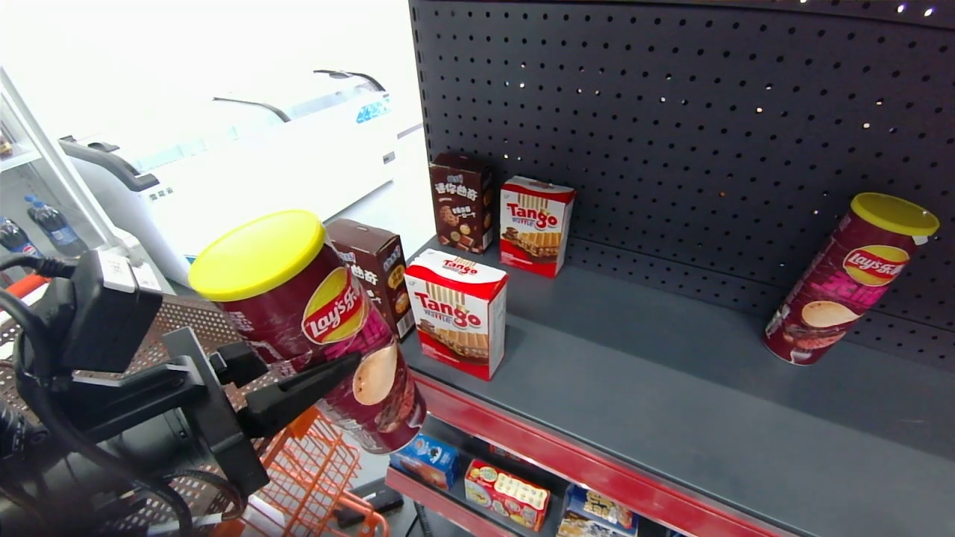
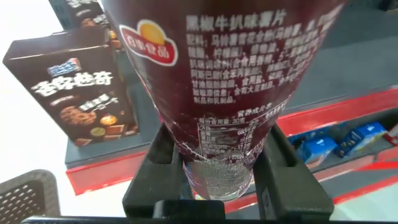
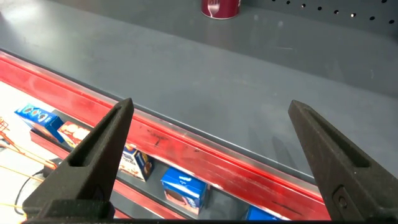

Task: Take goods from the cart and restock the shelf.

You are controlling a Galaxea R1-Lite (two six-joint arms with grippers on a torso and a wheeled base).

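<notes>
Left hand: your left hand (image 1: pixel 302 373) is clamped on the lower body of the chips can (image 1: pixel 313 328), one finger on each side of it.
Held can: you have it tilted, yellow lid uppermost, just off the shelf's (image 1: pixel 634 388) left front corner and above the orange cart (image 1: pixel 313 462).
Right hand: your right hand (image 3: pixel 211 118) is wide open with nothing in it, hanging over the shelf's red front edge.
Second can: another chips can (image 1: pixel 843 280) stands at the back right of the shelf, upright in front of the pegboard (image 1: pixel 671 112).
Boxes: two wafer boxes (image 1: pixel 459 313) and two brown cookie boxes (image 1: pixel 462 201) stand upright at the shelf's left end.
</notes>
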